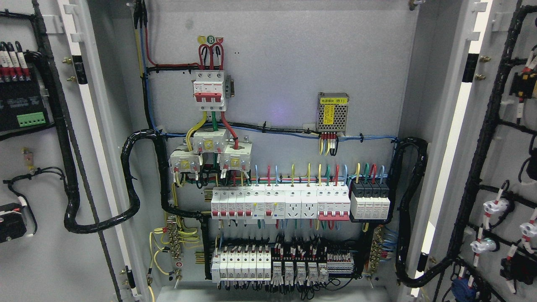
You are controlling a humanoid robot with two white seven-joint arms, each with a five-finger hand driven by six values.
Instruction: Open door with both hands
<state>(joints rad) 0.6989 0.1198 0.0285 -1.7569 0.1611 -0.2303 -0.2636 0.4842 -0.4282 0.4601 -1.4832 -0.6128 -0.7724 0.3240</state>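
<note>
Doors stand wide on both sides of me: the left door is swung out past the picture's left edge, its inner face turned toward me with a green terminal block and a black cable loom running down it, and the right door is swung out the same way on the right, carrying white lamp sockets and more black wiring. Between them the cabinet lies fully exposed: a red-handled main breaker near the top, a small mesh-cased power supply to its right, a long row of white breakers across the middle and a lower row of relays and terminals beneath.

Neither my left hand nor my right hand shows anywhere in the head view, so I cannot say whether either is released, clenched or holding anything.

I judge the opening step to be finished, since both leaves sit well clear of the frame and nothing of the interior is covered. What is left, as I read it, is only to keep my arms clear of the leaves and hanging looms, so that neither door gets nudged back toward the opening.
</note>
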